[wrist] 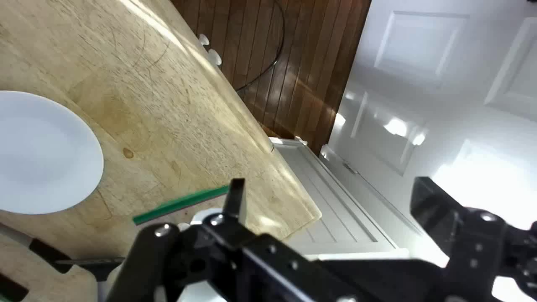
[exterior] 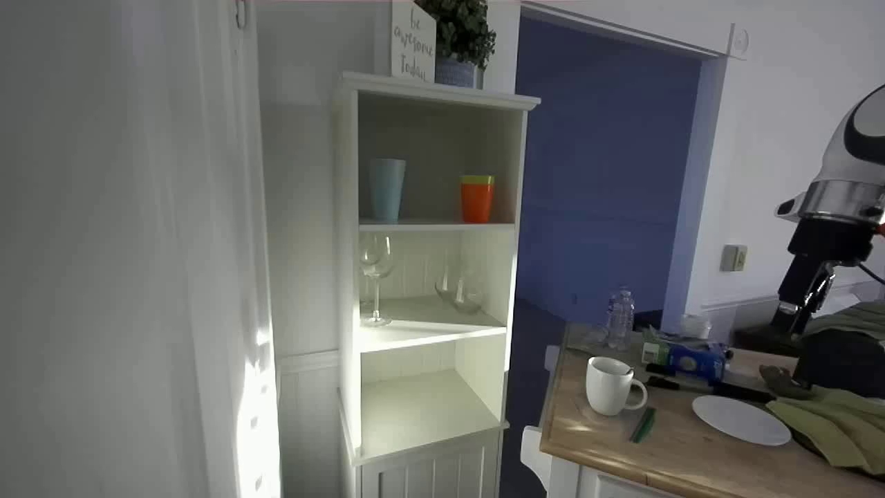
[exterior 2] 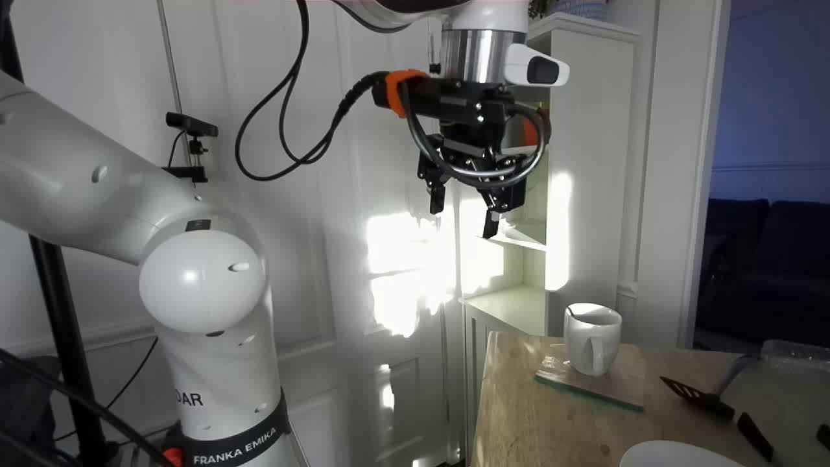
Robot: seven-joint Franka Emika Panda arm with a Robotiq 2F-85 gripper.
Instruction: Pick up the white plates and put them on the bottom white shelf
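Observation:
A round white plate (exterior: pixel 741 420) lies flat on the wooden table; it also shows in an exterior view at the bottom edge (exterior 2: pixel 677 455) and at the left of the wrist view (wrist: pixel 46 153). I see only one plate; whether others lie under it I cannot tell. The bottom white shelf (exterior: pixel 429 415) is bare, just above the panelled door; part of it shows in an exterior view (exterior 2: pixel 512 306). My gripper (exterior 2: pixel 463 222) is open and empty, high above the table's edge near the cabinet. In the wrist view its fingers (wrist: pixel 330 197) stand wide apart.
A white mug (exterior 2: pixel 591 340) stands on a green-edged clear board (exterior 2: pixel 583 384), between plate and cabinet. Wine glasses (exterior: pixel 377 277) and cups (exterior: pixel 477 199) fill the upper compartments. Black-handled utensils (exterior: pixel 740 392), a blue box (exterior: pixel 695 363) and a green cloth (exterior: pixel 830 429) lie near the plate.

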